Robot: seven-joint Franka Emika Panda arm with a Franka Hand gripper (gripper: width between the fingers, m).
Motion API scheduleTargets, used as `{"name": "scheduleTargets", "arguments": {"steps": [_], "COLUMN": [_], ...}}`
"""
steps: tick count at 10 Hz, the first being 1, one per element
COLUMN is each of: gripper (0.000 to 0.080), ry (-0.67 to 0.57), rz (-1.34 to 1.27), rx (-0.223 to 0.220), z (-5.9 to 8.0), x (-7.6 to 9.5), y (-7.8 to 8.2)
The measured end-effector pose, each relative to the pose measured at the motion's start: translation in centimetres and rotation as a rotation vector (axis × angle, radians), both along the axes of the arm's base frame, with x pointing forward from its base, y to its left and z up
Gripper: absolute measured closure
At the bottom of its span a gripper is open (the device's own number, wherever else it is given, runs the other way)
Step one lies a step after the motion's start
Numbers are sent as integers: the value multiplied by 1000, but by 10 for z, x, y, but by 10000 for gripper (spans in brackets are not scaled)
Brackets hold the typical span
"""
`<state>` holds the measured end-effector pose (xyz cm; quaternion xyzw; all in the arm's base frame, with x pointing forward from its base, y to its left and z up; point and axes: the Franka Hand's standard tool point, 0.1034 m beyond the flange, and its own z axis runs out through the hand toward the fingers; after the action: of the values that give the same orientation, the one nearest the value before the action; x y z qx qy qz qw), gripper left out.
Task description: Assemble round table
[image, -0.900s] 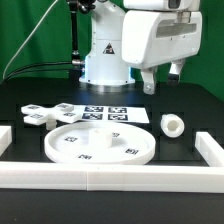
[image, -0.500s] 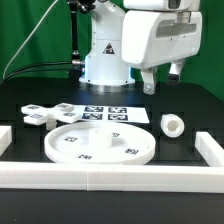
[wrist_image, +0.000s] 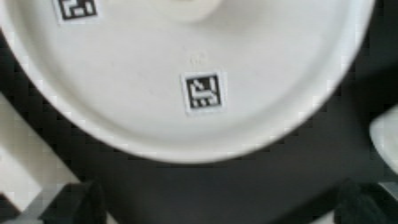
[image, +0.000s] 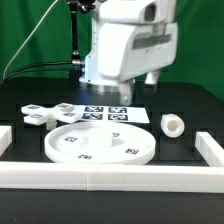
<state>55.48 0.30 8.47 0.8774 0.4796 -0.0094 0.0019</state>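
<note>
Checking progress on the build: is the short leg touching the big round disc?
Apart. The exterior view shows a strip of black surface between the disc and the leg, which lies on that view's right.

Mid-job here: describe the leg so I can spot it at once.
Find the big round disc on the black table. Just off its rim, toward the exterior view's right, sits the leg, apart from it. It is a short cylinder: the disc is flat, the border bar beyond is long and straight.
</note>
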Motion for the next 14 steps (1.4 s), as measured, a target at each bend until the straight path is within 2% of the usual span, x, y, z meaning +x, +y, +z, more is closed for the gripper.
{"name": "scheduleTargets", "arguments": {"steps": [3, 6, 9, 14], "gripper": [150, 150, 150, 150], "ry": [7, 26, 41, 60], "rz": [15, 20, 11, 5], "rx": [7, 13, 16, 18], "z": [-26, -46, -57, -70], "x": [-6, -13, -18, -21], "y": [-24, -33, -41, -45]}}
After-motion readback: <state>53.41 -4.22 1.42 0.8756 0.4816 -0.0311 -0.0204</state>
